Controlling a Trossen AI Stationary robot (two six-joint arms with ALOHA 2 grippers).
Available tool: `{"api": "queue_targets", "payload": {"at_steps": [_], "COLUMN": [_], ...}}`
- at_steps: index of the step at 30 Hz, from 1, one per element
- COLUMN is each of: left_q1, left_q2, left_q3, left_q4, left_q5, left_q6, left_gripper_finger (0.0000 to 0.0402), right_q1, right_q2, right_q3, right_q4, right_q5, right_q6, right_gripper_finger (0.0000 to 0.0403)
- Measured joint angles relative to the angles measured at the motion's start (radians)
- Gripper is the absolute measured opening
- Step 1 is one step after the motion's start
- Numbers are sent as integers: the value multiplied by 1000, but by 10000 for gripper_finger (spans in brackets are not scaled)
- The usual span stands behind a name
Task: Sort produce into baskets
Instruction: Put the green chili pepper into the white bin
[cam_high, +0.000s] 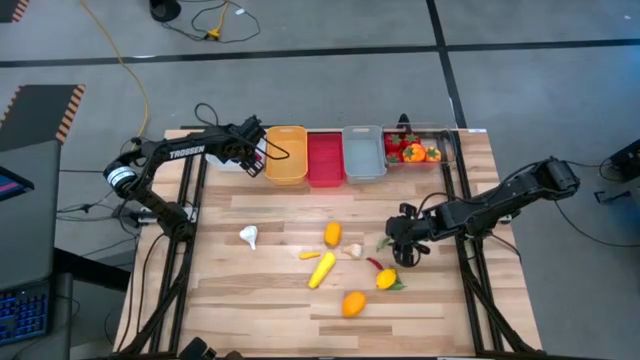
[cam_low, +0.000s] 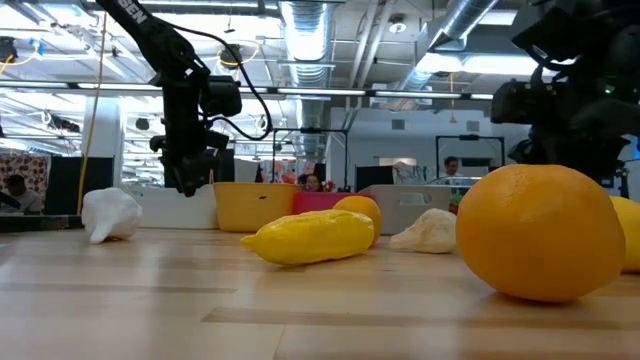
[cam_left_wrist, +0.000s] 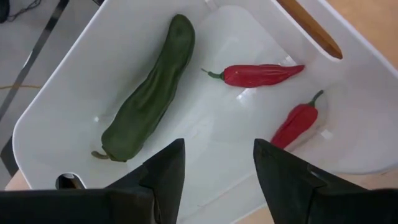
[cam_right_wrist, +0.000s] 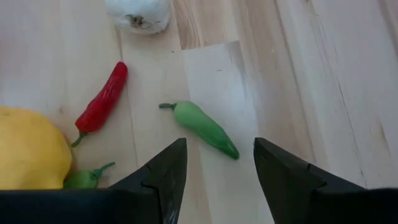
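Observation:
My left gripper (cam_left_wrist: 217, 168) is open and empty above the white basket (cam_left_wrist: 74, 81) at the far left of the basket row (cam_high: 250, 150). In that basket lie a long dark green pepper (cam_left_wrist: 152, 87) and two red chillies (cam_left_wrist: 258, 74). My right gripper (cam_right_wrist: 217, 168) is open and empty above a green chilli (cam_right_wrist: 205, 127) that lies flat on the table right of centre (cam_high: 405, 245). Near it lie a red chilli (cam_right_wrist: 102, 102), a yellow lemon (cam_right_wrist: 31, 152), a small green piece (cam_right_wrist: 84, 179) and white garlic (cam_right_wrist: 140, 12).
The orange (cam_high: 285, 155), red (cam_high: 325, 158), grey (cam_high: 363, 153) and clear (cam_high: 440, 150) baskets stand in a row at the far edge; the clear one holds red and orange pieces. Garlic (cam_high: 249, 236), corn (cam_high: 321, 269) and orange pieces (cam_high: 353, 303) lie mid-table.

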Motion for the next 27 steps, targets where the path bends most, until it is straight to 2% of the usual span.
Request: {"api": "queue_targets", "payload": {"at_steps": [12,17,27], "left_q1": [0,0,0], "left_q2": [0,0,0], "left_q3": [0,0,0], "left_q4": [0,0,0], "left_q5": [0,0,0], "left_q6": [-2,-2,-2], "left_gripper_finger": [178,178,178], "right_q1": [0,-2,1], "right_q2": [0,0,0], "right_q3": [-63,-63,-63], "right_q4": [97,103,103], "right_q5": [1,44,22], "right_q6": [-5,-67,-136], "right_gripper_finger": [163,157,155]}}
